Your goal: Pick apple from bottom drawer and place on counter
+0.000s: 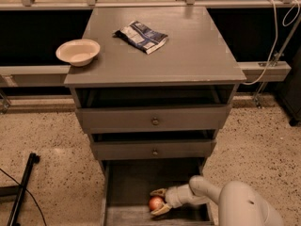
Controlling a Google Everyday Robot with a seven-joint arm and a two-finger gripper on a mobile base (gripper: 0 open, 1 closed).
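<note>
Reaches low into the bottom drawer (129,182) at lower centre, hand (159,202) open astride the apple (154,204), ready to clamp it for the bench (188,55).

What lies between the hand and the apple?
Nothing: in the camera view, the hand, fingers open, straddles the apple inside the bottom drawer.

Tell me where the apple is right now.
The apple lies in the open bottom drawer, low in the camera view, near its front, between the spread fingers of the gripper.
</note>
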